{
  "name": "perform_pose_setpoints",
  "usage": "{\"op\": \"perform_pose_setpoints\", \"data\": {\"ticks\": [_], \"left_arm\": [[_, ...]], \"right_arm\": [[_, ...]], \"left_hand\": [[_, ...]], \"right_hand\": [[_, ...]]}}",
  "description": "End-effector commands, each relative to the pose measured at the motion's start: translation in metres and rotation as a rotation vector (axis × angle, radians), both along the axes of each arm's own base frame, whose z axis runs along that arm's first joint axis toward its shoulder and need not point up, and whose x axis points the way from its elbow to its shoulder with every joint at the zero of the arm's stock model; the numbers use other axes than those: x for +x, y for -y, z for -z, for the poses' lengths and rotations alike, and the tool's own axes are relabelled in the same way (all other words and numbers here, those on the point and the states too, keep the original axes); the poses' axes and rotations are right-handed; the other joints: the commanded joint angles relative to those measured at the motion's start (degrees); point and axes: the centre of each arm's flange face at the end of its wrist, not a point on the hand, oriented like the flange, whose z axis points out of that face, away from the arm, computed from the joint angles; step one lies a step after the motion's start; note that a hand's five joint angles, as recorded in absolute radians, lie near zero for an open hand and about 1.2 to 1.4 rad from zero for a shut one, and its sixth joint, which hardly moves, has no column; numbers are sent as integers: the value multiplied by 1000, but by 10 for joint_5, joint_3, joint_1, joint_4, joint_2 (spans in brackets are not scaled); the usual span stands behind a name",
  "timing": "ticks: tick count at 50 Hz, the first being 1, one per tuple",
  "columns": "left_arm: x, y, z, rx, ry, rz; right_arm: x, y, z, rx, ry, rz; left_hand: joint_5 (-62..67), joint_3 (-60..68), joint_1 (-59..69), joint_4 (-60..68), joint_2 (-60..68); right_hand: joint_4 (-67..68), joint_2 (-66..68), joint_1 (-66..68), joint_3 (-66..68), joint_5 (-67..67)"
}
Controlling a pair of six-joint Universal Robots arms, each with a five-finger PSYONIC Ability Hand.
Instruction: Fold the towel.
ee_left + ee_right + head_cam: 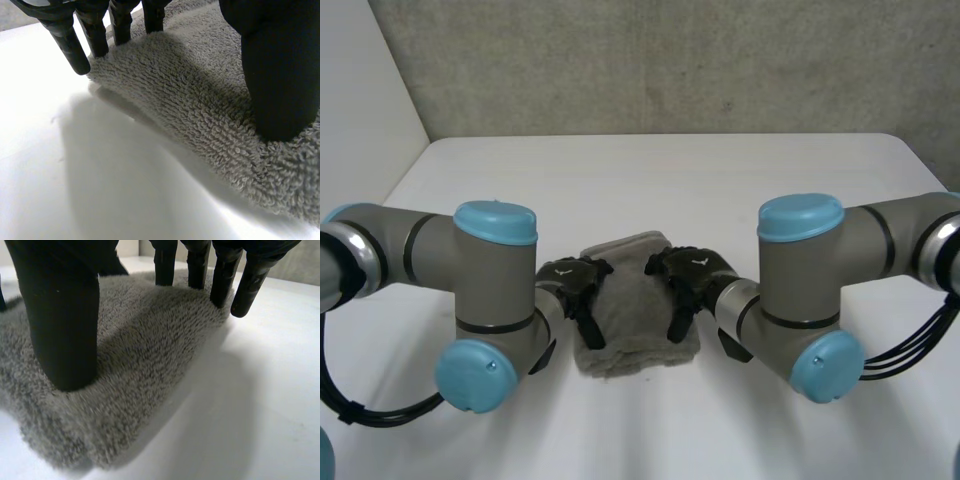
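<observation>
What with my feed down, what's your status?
Left hand open on towel, left edge. Right hand open, right edge. Towel folded small. Nothing in the way.

A lab: white table [660,170] against bare concrete wall [670,60].

Head camera looks down; both close wrist cameras share the towel [635,312].

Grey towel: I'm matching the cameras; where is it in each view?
Head view: grey towel on white table, sides under left hand and right hand.
Left wrist view: grey towel under left hand.
Right wrist view: grey towel under right hand.
Shared landmark: white table.
</observation>
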Motion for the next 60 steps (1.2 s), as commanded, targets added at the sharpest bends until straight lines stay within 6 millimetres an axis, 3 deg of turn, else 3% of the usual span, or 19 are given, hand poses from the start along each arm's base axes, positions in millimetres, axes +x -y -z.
{"op": "perform_pose_setpoints", "data": {"ticks": [1, 2, 4, 5, 7, 8, 9, 10, 12, 13, 15, 16, 18, 21, 26, 34, 60], "left_arm": [[1, -4, -31, -81, 7, 35], [1, -4, -31, -81, 7, 35], [-2, -9, -61, -150, -34, 50], [-2, -9, -61, -150, -34, 50], [0, -11, -100, -241, -91, 48], [0, -11, -100, -241, -91, 48], [2, -12, -121, -290, -121, 45], [2, -12, -121, -291, -121, 45], [9, -13, -162, -389, -179, 24], [9, -14, -162, -390, -179, 24], [26, -9, -193, -455, -207, -28], [26, -9, -193, -456, -207, -29], [52, -4, -212, -480, -196, -95], [69, -11, -225, -491, -192, -128], [81, -23, -234, -512, -200, -139], [83, -35, -233, -510, -205, -133], [84, -27, -241, -552, -221, -143]], "right_arm": [[3, 1, -20, -85, -12, -17], [3, 1, -20, -85, -12, -17], [-1, 0, -62, -166, 52, -9], [-1, 0, -63, -167, 52, -9], [-8, -3, -111, -269, 122, 16], [-8, -3, -112, -269, 122, 16], [-16, -2, -136, -323, 156, 52], [-16, -2, -136, -324, 156, 52], [-43, 5, -176, -426, 204, 177], [-43, 5, -177, -427, 204, 178], [-70, 7, -209, -513, 233, 310], [-70, 7, -209, -513, 233, 311], [-90, 4, -226, -553, 231, 402], [-103, 1, -221, -528, 187, 444], [-110, -1, -209, -476, 134, 452], [-110, -3, -206, -464, 128, 445], [-108, -3, -201, -460, 114, 435]], "left_hand": [[-7, 12, 8, 12, 10], [-7, 12, 8, 12, 10], [-8, 10, 6, 10, 8], [-8, 10, 6, 10, 8], [-13, 5, 1, 5, 3], [-13, 5, 1, 5, 3], [-13, 5, 1, 5, 3], [-13, 5, 1, 5, 3], [-10, 9, 4, 8, 6], [-10, 9, 4, 8, 6], [-5, 14, 9, 13, 11], [-5, 14, 9, 13, 11], [-3, 15, 11, 15, 13], [-5, 14, 9, 13, 11], [-5, 14, 9, 13, 11], [-10, 9, 4, 8, 6], [-15, 4, -1, 3, 1]], "right_hand": [[-43, -50, -52, -35, -46], [-43, -50, -52, -35, -46], [-43, -50, -52, -35, -46], [-43, -50, -52, -35, -46], [-43, -50, -52, -35, -46], [-43, -50, -52, -35, -46], [-43, -50, -52, -35, -46], [-43, -50, -52, -35, -46], [-43, -50, -52, -35, -46], [-43, -50, -52, -35, -46], [-43, -50, -52, -35, -46], [-43, -50, -52, -35, -46], [-43, -50, -52, -35, -46], [-43, -50, -52, -35, -46], [-43, -50, -52, -35, -46], [-43, -50, -52, -35, -46], [-43, -50, -52, -35, -46]]}}
